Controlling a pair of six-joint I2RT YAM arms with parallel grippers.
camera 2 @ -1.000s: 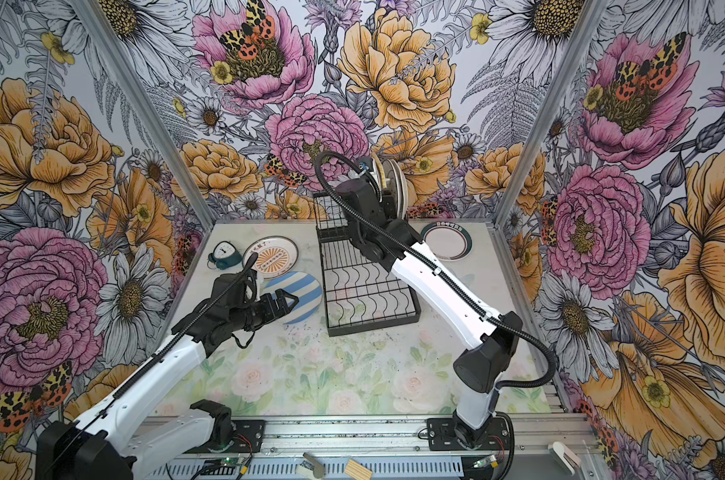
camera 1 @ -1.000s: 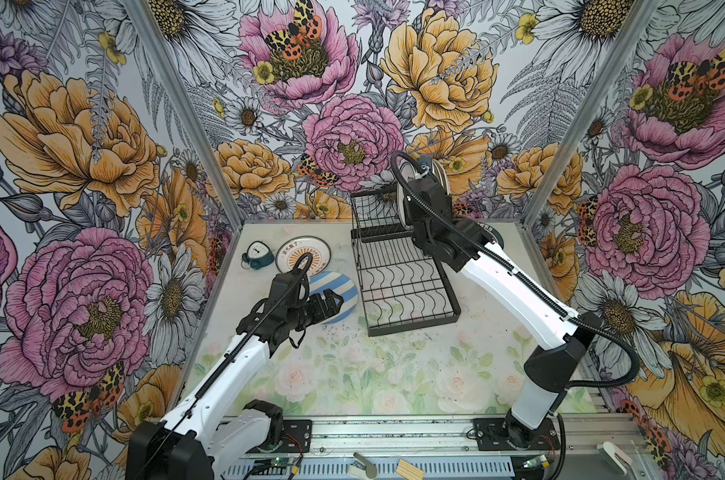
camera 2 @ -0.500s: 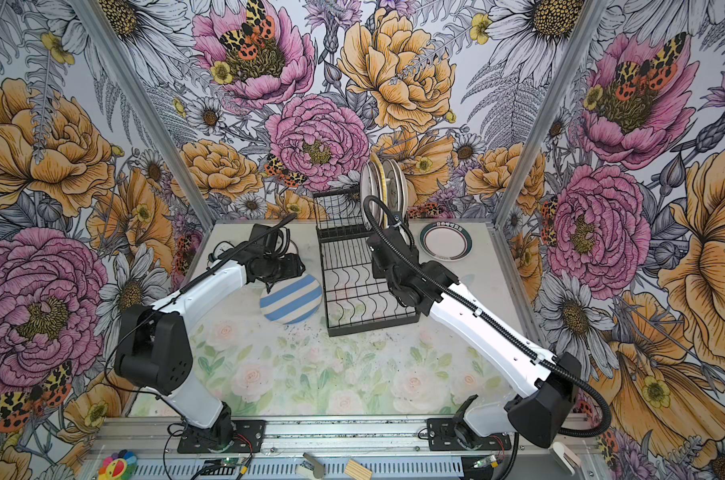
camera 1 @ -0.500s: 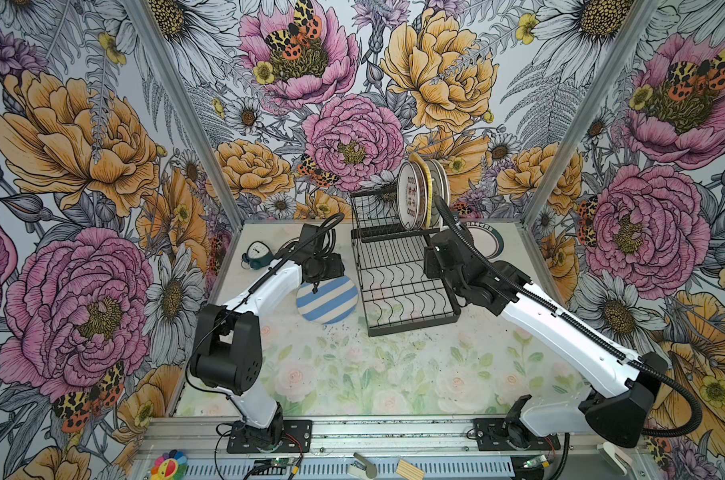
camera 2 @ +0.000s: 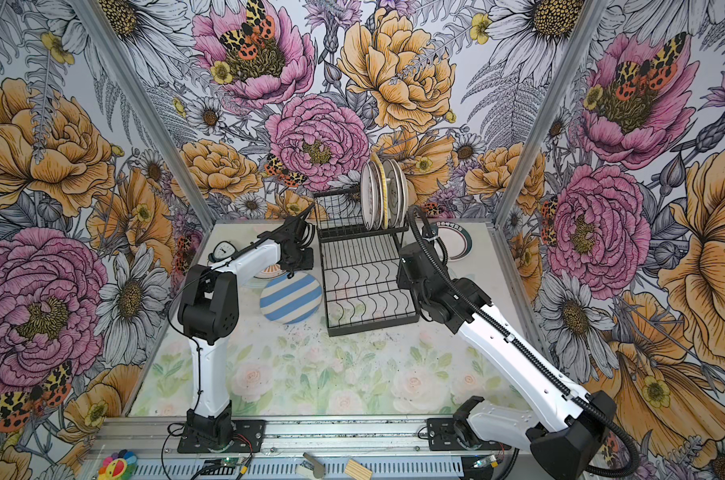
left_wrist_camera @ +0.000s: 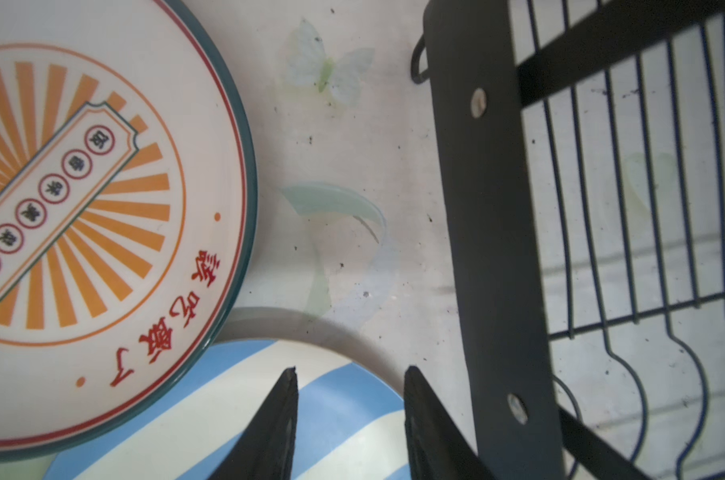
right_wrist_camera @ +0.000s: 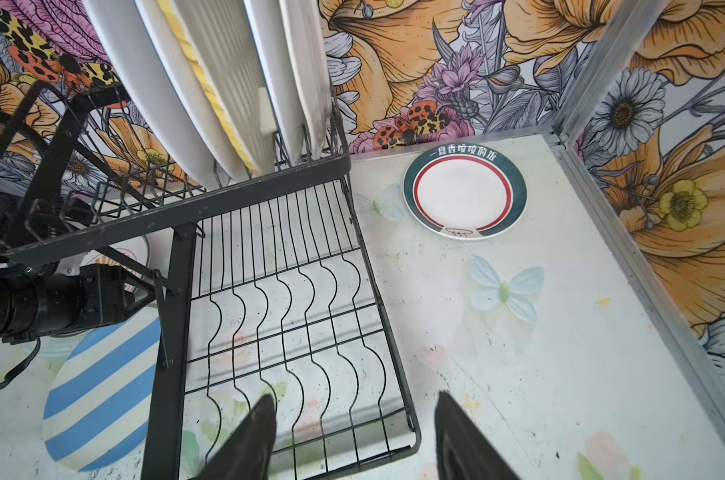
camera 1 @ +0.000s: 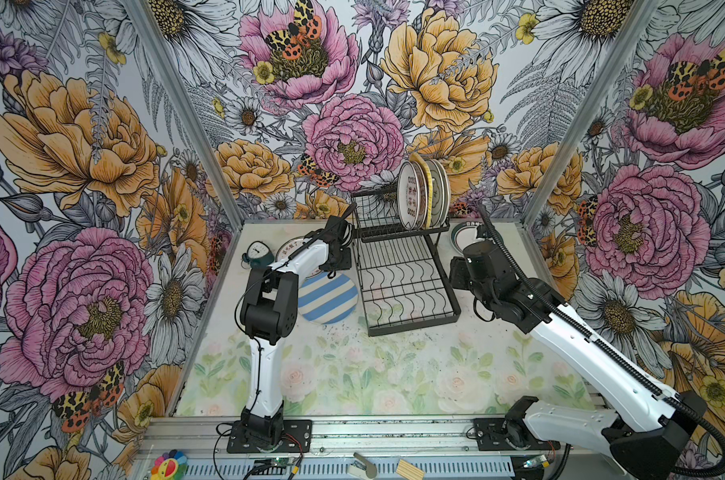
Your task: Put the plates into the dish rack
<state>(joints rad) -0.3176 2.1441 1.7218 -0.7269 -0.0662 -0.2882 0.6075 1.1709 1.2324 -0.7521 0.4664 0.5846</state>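
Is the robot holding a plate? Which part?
Nothing is held. The left hand hovers open over the edge of the striped plate; the right hand is open, empty.

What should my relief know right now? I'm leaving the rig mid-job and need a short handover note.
Grippers: the left gripper is open and empty over the rim of the striped plate. The right gripper is open and empty near the right side of the dish rack.
Done: several plates stand in the rack's upper shelf; the lower tray holds none.
Left: the striped plate, the sunburst plate behind it and the green-ringed plate right of the rack, all flat on the table.
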